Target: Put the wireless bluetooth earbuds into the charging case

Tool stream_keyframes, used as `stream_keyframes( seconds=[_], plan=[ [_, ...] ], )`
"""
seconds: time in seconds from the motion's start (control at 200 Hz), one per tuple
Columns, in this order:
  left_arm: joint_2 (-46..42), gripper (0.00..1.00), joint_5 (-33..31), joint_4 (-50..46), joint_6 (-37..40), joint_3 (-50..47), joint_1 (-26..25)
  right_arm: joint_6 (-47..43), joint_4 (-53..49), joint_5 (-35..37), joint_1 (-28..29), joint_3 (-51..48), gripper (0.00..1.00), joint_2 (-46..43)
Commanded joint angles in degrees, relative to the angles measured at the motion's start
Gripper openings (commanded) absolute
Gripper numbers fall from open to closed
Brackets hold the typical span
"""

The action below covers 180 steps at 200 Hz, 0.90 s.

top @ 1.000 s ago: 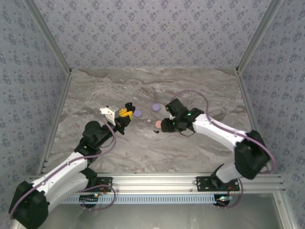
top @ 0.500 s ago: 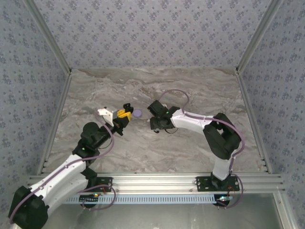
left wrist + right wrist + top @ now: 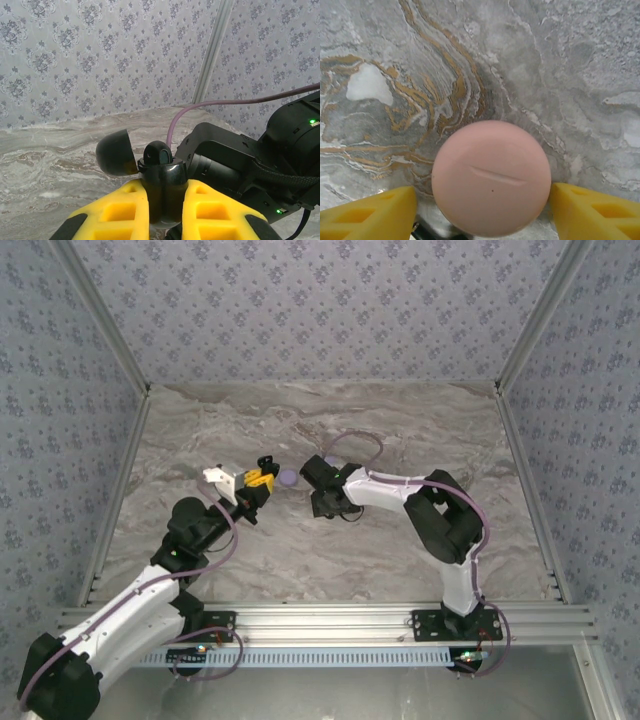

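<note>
Wallpapered booth all round, marbled grey table underneath. Biggest change in the top view: right arm swung in toward the centre since a second ago, elbow now folded high, wrist brought close to the other one. Left arm hardly shifted.

Right fingers spread wider over that same second. Now open on either side of a pale pink disc lying flat on the table, gripping nothing, one finger just beside its rim.

Left fingers clamped tight on the black charging case, mouth up, lid hinged back. Seated in that mouth, what looks like a black earbud. Judging by that, one bud home and the case offered up for another. Yet hovering over a disc rather than a bud, so probably a fetch not yet begun.

Standing in the way: right wrist housing crowding close behind the case, purple cable looping over it, little room left for a clean approach. Lilac disc on the table just beside the held case, between the two wrists. Small dark shape at the near rim of the pink disc: bud or cable, cannot tell.
</note>
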Motion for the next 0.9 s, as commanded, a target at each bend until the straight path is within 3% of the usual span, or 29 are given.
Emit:
stream_keyframes(
  seconds=[0.0, 0.894],
  plan=[
    [-0.73, 0.00, 0.80, 0.92, -0.30, 0.36, 0.28, 0.05, -3.03, 1.90, 0.39, 0.69, 0.73, 0.93],
    [0.35, 0.00, 0.94, 0.74, -1.00, 1.50, 0.29, -1.86, -3.17, -3.58, 1.71, -10.56, 0.66, -7.25]
  ],
)
